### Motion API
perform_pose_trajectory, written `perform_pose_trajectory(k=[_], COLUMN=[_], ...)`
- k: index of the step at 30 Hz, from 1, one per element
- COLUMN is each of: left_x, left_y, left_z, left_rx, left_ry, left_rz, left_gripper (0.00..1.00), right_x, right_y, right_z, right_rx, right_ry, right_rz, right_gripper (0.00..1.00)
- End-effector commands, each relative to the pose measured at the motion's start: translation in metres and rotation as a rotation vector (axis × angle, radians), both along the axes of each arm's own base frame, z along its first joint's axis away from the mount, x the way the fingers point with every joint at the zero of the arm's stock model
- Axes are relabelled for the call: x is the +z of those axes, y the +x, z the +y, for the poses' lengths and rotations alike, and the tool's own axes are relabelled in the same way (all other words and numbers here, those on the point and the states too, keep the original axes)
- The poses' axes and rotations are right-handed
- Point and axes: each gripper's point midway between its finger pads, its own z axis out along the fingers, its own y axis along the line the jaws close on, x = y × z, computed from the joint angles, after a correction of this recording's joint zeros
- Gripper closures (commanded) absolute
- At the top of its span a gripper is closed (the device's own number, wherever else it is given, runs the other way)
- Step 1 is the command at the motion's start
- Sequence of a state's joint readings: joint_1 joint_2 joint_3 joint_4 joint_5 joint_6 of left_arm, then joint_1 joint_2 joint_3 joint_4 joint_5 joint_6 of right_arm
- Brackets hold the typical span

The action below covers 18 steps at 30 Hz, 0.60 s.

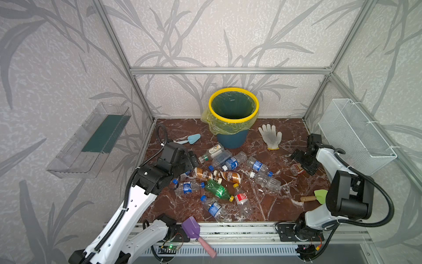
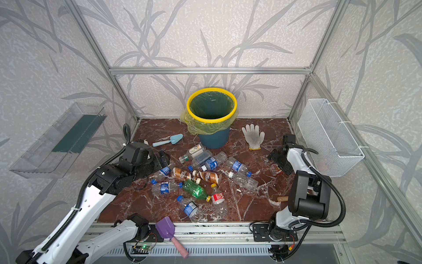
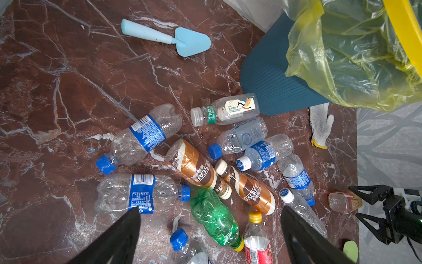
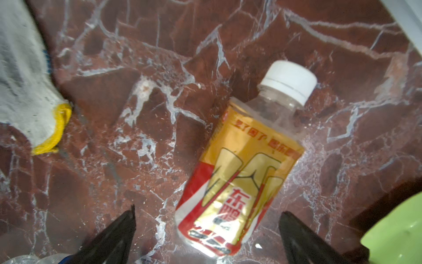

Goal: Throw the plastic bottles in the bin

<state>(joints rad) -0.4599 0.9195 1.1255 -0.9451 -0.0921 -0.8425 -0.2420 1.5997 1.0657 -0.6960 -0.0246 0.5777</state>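
Top views, bin (image 1: pixel 231 139) (image 2: pixel 213 140): upright at 12 o'clock on the marble floor (image 1: pixel 280 201), yellow rim up.
Top views, plastic bottles (image 1: pixel 229 176) (image 2: pixel 206 176): a loose heap lying mid-floor, at 6 o'clock from the bin.
Top views, left gripper (image 1: pixel 193 160) (image 2: pixel 165 160): at 9 o'clock of the heap, just beside its nearest bottles.
Top views, right gripper (image 1: pixel 303 162) (image 2: pixel 279 161): at 3 o'clock of the heap, over a lone gold-labelled bottle (image 1: pixel 296 169) (image 2: pixel 275 169) that lies apart from the rest.
Top views, glove (image 1: pixel 270 136): at 4 o'clock from the bin.
Left wrist, left gripper (image 3: pixel 210 210): jaws spread wide, clamping nothing.
Left wrist, green bottle (image 3: pixel 212 217): on the floor, seen in the gap between the two fingers.
Right wrist, right gripper (image 4: pixel 207 211): jaws wide apart, gripping nothing.
Right wrist, gold-labelled bottle (image 4: pixel 239 171): flat on the marble, base end between the two fingertips with a gap on each side, white cap pointing away from them.
Right wrist, glove (image 4: pixel 22 91): cuff well apart from the bottle.
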Motion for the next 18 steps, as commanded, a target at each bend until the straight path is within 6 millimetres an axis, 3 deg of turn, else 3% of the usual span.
perform_pose_trajectory(k=[1,5,12,18], left_x=[0.001,-0.001,-0.005,-0.007], left_y=[-0.002,-0.003,-0.005,-0.004], left_z=[0.002,0.002,0.003,0.002], left_rx=[0.017,0.019,0.021,0.022], left_ry=[-0.021,-0.023,-0.026,-0.027], left_rz=[-0.014,-0.011,-0.002,0.003], left_gripper=[0.05,0.05,0.06,0.06], right_x=[-0.01,-0.024,-0.025,-0.012], right_y=[-0.003,-0.005,-0.016,-0.04], right_z=[-0.006,-0.007,0.006,0.046], right_rx=[-0.044,-0.041,0.02,0.163], right_ry=[0.041,0.052,0.067,0.025], right_rz=[0.068,0.092,0.071,0.061], right_gripper=[0.02,0.09,0.37,0.49])
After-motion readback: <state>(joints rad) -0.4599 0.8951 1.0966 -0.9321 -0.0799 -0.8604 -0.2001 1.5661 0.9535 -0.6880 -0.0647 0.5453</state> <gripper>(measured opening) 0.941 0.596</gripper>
